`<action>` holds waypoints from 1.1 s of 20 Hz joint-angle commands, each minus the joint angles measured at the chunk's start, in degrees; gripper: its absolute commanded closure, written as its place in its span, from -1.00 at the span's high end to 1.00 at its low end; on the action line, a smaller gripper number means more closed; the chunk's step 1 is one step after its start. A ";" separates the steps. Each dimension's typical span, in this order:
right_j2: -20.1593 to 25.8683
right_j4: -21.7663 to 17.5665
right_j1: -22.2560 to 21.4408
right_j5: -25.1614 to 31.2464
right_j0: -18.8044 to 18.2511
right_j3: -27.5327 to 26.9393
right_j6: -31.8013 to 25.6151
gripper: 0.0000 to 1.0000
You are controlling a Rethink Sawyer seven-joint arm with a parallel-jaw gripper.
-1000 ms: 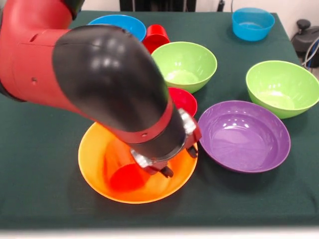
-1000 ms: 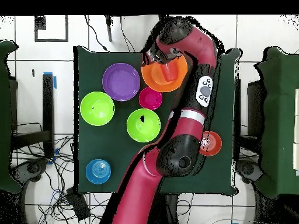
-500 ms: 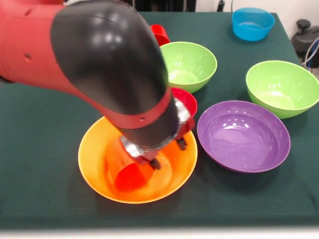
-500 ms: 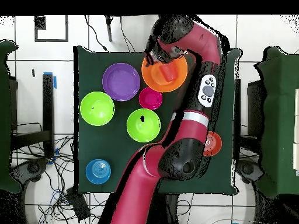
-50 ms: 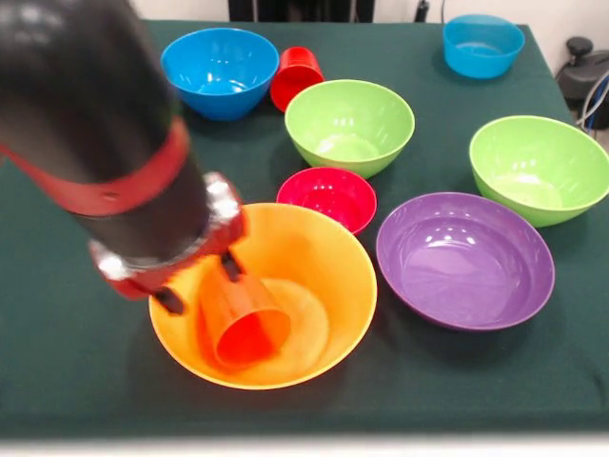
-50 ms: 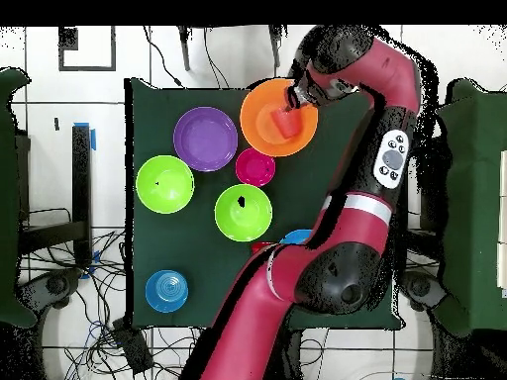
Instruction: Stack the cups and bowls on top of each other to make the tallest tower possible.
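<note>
Orange cup [image 5: 242,319] now released, tipped in big orange bowl [image 5: 328,257]; arm still over it.

One camera sits low and close at a table [image 5: 57,381] edge, looking across it. The other looks straight down from high above. Both share most of the tabletop.

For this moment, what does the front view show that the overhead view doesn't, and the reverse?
Only the front view shows the orange cup lying on its side with its mouth open toward the camera, and the red cup tipped beside a blue bowl in full. Only the overhead view shows the whole red arm curving across the table, hiding most of that blue bowl. Both show the big orange bowl holding the cup, with the small crimson bowl and the purple bowl nearby.
</note>
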 commanded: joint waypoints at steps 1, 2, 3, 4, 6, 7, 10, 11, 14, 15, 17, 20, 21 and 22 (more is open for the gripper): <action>7.29 -7.11 -0.67 0.86 2.26 1.46 -12.88 1.00; 8.95 -7.38 -0.36 1.16 2.99 1.53 -12.17 1.00; 10.60 -7.64 -0.04 1.45 3.73 1.60 -11.46 1.00; 12.09 -7.98 0.24 1.47 4.25 1.36 -11.59 1.00; 13.83 -8.65 0.58 0.44 5.47 1.38 -11.08 1.00; 13.46 -8.51 0.57 -0.87 6.05 1.92 -9.81 1.00; 12.45 -10.82 -0.62 -4.54 7.24 5.55 -1.29 1.00; 10.50 -11.00 -1.23 -7.04 8.05 8.45 8.30 1.00; -1.37 -11.58 -2.00 -9.60 7.87 11.31 33.62 1.00; -8.74 -11.74 -2.43 -8.17 6.65 10.65 42.91 1.00; -15.04 -12.40 -3.90 -6.73 5.88 11.25 51.18 1.00; -17.05 -14.82 -6.96 -6.30 7.59 16.98 61.48 1.00; -19.23 -15.77 -8.23 -4.36 8.25 18.98 67.33 1.00; -21.66 -15.87 -8.68 0.80 7.44 18.48 69.64 1.00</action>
